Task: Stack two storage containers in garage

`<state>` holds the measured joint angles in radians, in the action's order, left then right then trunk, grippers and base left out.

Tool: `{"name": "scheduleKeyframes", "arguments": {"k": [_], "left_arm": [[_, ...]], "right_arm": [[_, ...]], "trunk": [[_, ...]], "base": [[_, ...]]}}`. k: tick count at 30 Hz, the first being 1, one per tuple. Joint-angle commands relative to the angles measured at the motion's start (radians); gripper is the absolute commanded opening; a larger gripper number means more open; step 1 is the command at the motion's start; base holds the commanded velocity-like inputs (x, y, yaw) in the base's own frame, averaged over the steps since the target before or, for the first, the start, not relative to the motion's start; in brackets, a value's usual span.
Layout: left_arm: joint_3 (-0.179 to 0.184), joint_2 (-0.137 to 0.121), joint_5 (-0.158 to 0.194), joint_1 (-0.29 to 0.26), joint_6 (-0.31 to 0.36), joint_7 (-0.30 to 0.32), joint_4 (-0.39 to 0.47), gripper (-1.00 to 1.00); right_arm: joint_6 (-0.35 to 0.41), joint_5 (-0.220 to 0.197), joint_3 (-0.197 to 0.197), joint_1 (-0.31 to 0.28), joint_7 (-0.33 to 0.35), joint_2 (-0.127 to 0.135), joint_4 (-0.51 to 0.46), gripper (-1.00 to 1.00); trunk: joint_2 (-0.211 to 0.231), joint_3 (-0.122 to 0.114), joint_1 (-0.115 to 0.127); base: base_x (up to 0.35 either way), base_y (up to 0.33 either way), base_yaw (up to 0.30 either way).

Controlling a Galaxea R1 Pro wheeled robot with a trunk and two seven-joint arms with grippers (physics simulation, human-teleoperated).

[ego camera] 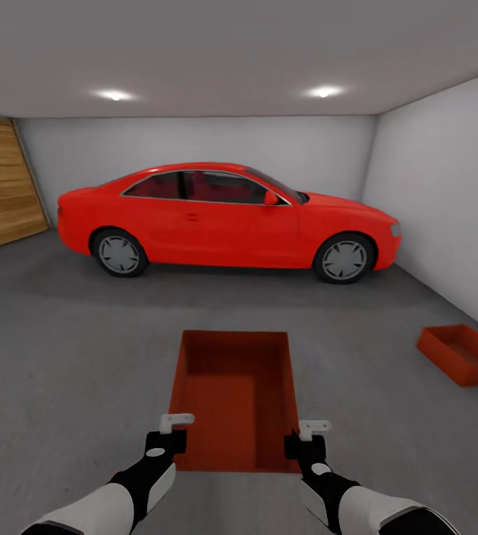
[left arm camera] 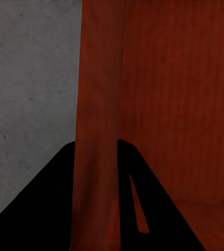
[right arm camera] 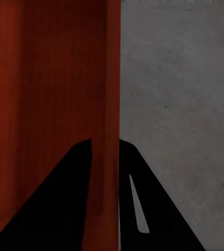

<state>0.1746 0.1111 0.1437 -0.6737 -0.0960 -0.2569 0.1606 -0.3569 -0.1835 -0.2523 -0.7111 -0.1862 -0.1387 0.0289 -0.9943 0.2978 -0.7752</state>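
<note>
I hold an orange-red storage container (ego camera: 235, 397) out in front of me over the dark grey garage floor (ego camera: 68, 357). My left gripper (ego camera: 173, 437) is shut on its left wall (left arm camera: 96, 120), one finger on each side. On the opposite wall (right arm camera: 110, 104), my right gripper (ego camera: 303, 442) is shut the same way. The other storage container (ego camera: 462, 354) rests on the floor at the right, near the white wall.
A red car (ego camera: 227, 219) stands side-on across the back of the garage. A wooden door (ego camera: 1, 182) is on the left wall. The white right wall (ego camera: 454, 193) runs close behind the grounded container.
</note>
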Motion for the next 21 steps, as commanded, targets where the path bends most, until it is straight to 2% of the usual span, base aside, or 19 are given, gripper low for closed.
{"name": "scheduleKeyframes", "arguments": {"k": [1, 6, 17, 18, 21], "left_arm": [[-0.049, -0.085, 0.088, -0.002, -0.001, -0.009, 0.003, -1.00], [-0.049, -0.084, 0.088, -0.002, -0.001, -0.009, 0.004, -1.00], [-0.050, -0.083, 0.088, -0.002, -0.001, -0.009, 0.004, -1.00], [-0.050, -0.083, 0.088, -0.002, -0.001, -0.009, 0.004, -1.00], [-0.050, -0.083, 0.088, -0.002, -0.001, -0.009, 0.004, -1.00]], "right_arm": [[-0.002, 0.007, 0.030, -0.001, 0.001, 0.010, 0.002, -1.00], [-0.002, 0.007, 0.030, -0.001, 0.001, 0.008, 0.002, -1.00], [-0.004, 0.005, 0.030, -0.001, 0.001, 0.008, 0.002, -1.00], [-0.004, 0.000, 0.030, -0.001, 0.001, 0.009, 0.002, -1.00], [-0.004, -0.049, 0.030, -0.001, 0.001, 0.010, 0.002, -1.00]], "trunk": [[-0.001, 0.001, -0.001], [-0.001, 0.001, -0.001], [-0.001, 0.001, -0.001], [-0.001, 0.001, -0.001], [-0.001, -0.001, -0.001]], "base": [[0.322, 0.000, 0.000], [0.322, 0.000, -0.107], [0.322, 0.004, -0.269], [0.322, 0.047, -0.284], [0.322, 0.065, -0.284]]}}
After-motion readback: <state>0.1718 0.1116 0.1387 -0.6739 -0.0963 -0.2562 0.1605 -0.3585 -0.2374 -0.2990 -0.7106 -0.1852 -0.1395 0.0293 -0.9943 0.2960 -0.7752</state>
